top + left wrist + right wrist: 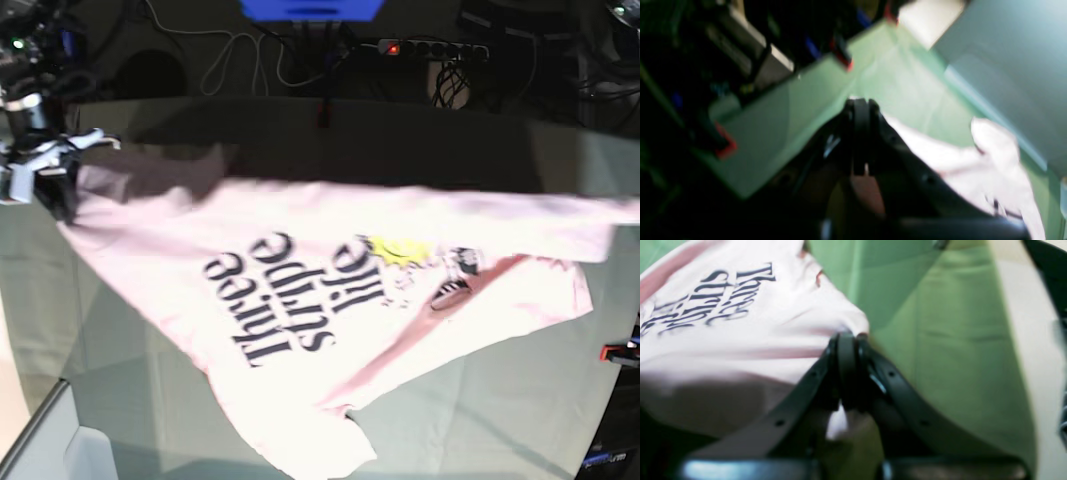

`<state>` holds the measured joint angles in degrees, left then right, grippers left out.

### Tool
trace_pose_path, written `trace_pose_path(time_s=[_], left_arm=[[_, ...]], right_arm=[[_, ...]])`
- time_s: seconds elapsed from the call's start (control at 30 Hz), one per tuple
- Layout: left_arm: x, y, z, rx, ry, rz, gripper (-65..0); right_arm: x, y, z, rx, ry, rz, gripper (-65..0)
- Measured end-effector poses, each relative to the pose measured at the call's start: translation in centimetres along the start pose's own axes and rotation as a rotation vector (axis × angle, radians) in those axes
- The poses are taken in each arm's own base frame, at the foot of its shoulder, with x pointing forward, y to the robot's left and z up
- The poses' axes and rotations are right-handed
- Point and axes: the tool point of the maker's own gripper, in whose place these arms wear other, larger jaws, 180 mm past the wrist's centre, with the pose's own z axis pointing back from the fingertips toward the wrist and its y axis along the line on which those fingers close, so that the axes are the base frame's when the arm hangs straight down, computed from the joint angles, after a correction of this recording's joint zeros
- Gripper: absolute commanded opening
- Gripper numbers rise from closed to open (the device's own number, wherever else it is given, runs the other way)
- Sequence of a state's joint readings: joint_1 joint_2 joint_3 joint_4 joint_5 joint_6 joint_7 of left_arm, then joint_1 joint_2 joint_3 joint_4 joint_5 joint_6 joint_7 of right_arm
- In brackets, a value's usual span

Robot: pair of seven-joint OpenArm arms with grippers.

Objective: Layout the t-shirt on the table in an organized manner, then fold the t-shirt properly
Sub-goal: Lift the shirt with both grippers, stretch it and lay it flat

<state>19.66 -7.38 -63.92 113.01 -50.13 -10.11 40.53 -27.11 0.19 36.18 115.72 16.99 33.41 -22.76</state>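
Base view: we have the pale pink t-shirt (330,300) stretched between our two arms above the green-clothed table (500,400), print side up, its black lettering and yellow sun cartoon facing the camera. The right gripper (45,175), near the table's far left corner, has its jaws closed on one edge of the fabric; in the right wrist view the pink cloth is bunched where the black fingers (846,353) meet. The left gripper (860,106) sits outside the base frame at the right edge, where the shirt's other end runs off; its jaws are shut, though blur keeps us from telling whether cloth is pinched in them, with white-pink fabric lying just beside it. We judge the taut, slanting hold is meant to spread the shirt flat before it is set down for folding. The lower corner trails toward the table's near edge. No containers appear in any view.
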Motion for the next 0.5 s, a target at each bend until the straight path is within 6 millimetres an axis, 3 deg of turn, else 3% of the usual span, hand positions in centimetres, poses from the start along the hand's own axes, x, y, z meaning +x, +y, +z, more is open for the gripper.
trace_pose_path(time_s=[0.17, 0.3, 0.4, 0.5], left_arm=[[1.5, -1.0, -0.3, -0.059, -0.025, 0.02, -65.0], [1.6, -1.2, -0.4, -0.069, -0.03, 0.032, -65.0], [-0.4, -2.8, -1.2, -0.113, 0.024, 0.046, -64.9], [-4.9, -3.6, -1.9, -0.139, 0.141, 0.1, -62.0]], right_arm=[[1.1, -0.5, 0.9, 0.033, -0.054, -0.001, -65.0], [1.3, -0.6, 0.7, 0.03, -0.059, -0.002, -65.0], [0.7, -0.5, 0.5, 0.035, -0.052, -0.023, -65.0], [-0.6, -0.6, 0.4, 0.035, -0.015, -0.042, -65.0]])
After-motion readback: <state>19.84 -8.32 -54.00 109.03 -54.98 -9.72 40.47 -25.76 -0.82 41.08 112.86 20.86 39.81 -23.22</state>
